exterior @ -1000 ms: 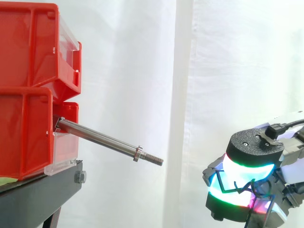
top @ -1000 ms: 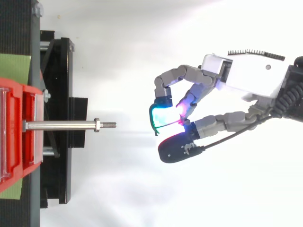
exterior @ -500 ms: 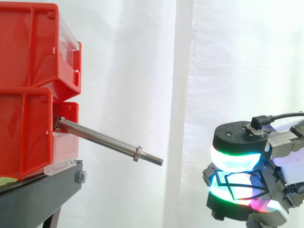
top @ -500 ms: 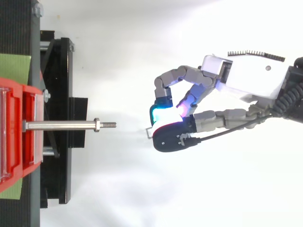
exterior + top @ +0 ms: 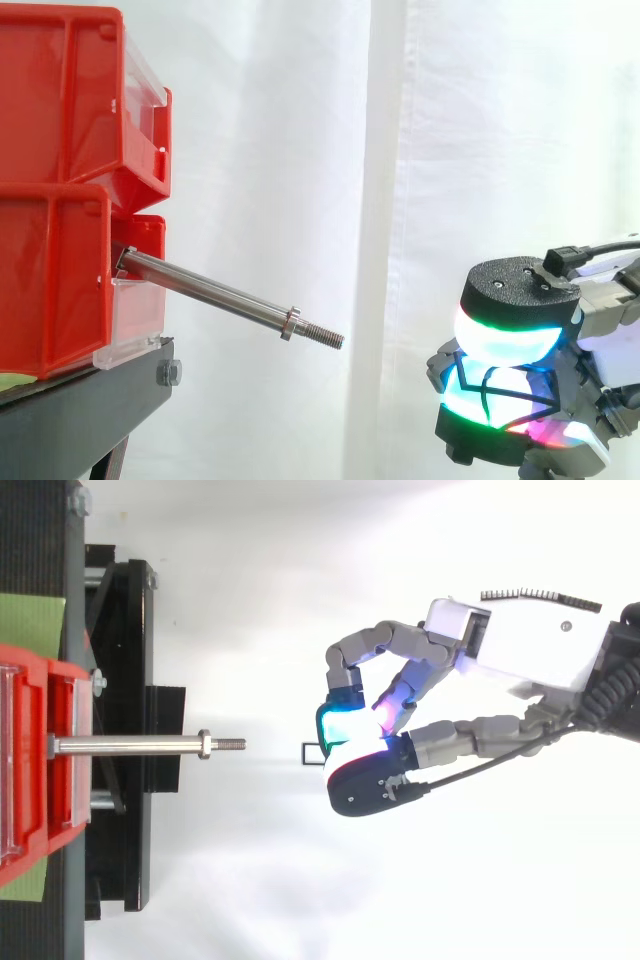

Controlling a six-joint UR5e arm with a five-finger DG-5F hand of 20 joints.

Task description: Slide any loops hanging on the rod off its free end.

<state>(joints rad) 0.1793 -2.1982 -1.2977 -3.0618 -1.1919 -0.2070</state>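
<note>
The rod [image 5: 210, 290] projects from the lower of two stacked red bins [image 5: 60, 180] on the black stand [image 5: 80, 410]. In the side view it slopes down to the right. A collar [image 5: 291, 323] sits just short of its threaded free end.

The hand [image 5: 520, 650] is to the right of the free end, with a clear gap between them. In the side view it sits lower than the rod tip, before the white curtain [image 5: 450, 150].

Hand state: closed. The fingers are curled inward and the thumb is brought against them, so the glowing fingertips [image 5: 505, 340] press together in a pinch. A thin dark wire loop [image 5: 304, 753] is clamped in that pinch.

Loop position:
- The loop is off the rod and touches only the hand.
- In the top view, a small rectangular part of it sticks out from the fingertips toward the rod.
- That part lies between the rod tip and the fingertips, close to the line of the rod's axis and nearer the hand than the tip.
- In the side view, thin dark wire lines cross the lit pads. The rest of the loop is hidden between the fingers.
</note>
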